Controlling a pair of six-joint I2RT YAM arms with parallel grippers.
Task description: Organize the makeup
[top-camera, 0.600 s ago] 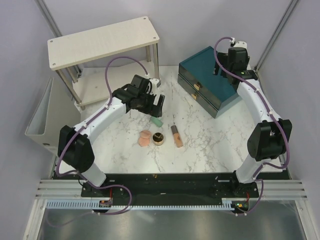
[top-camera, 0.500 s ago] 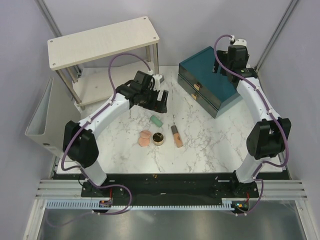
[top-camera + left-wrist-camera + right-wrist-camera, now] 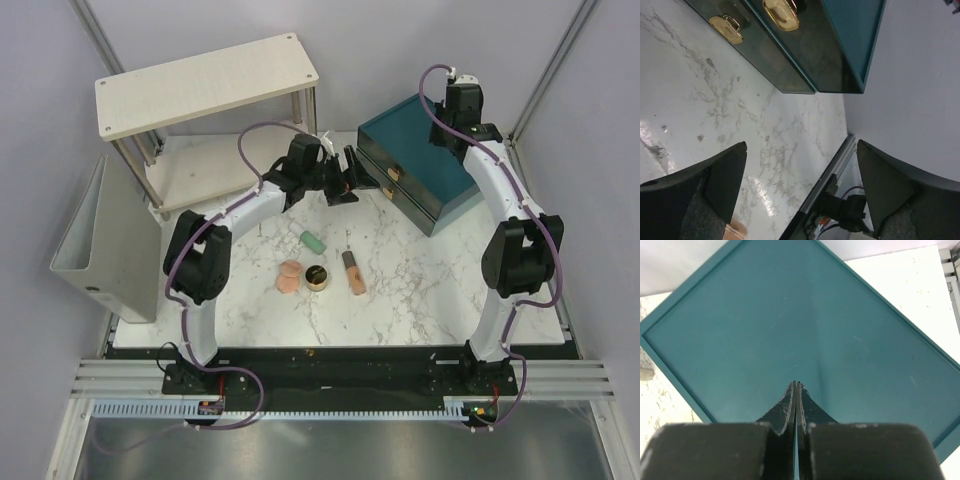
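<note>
- The left hand (image 3: pixel 347 178), fingers apart and empty, had swung from above the makeup (image 3: pixel 317 276) to the drawers (image 3: pixel 765 55) of the teal box (image 3: pixel 415 150), likely to open 1 for storage.
- The right hand (image 3: pixel 796 386), fingers together, hovered over the box top.
- All 4 items lay on the worktop (image 3: pixel 420 280); the peach tube (image 3: pixel 352 272) ran near-to-far, dark cap pointing away from the arms.

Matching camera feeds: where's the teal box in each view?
Top external: box at upper right.
Left wrist: box along the top edge, gold handles showing.
Right wrist: box top fills the frame.
Shared landmark: marble table around it.
</note>
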